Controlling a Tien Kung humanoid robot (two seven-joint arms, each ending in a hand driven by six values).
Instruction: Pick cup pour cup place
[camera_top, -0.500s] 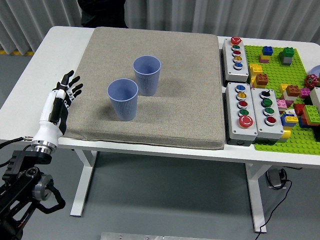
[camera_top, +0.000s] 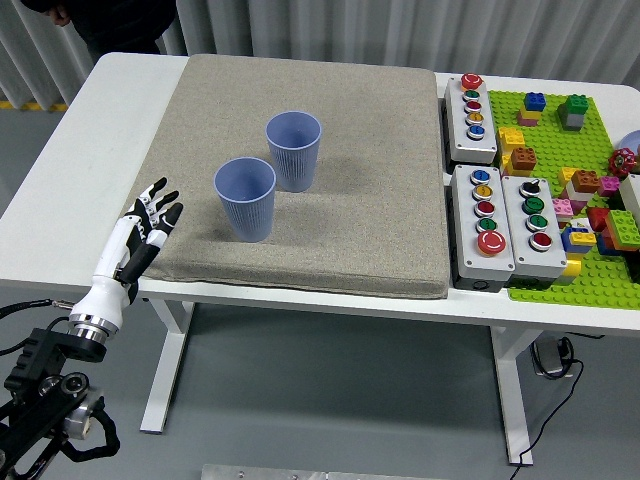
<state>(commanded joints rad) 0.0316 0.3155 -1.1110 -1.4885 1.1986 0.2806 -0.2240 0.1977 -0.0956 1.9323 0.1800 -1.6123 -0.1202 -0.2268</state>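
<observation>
Left hand (camera_top: 140, 235) at the mat's (camera_top: 380, 150) near-left corner, fingers (camera_top: 165, 205) spread and straight, holding nothing. Just beyond the fingertips, to their right: near cup (camera_top: 245, 199), upright, mouth up (inside not readable). Behind it and a little further right, far cup (camera_top: 294, 150), also upright, close beside the first but whether touching cannot be told. Well off to the right of the fingers, past the mat's edge: button boxes (camera_top: 497, 225) and a green baseplate (camera_top: 560, 190) with bricks.
</observation>
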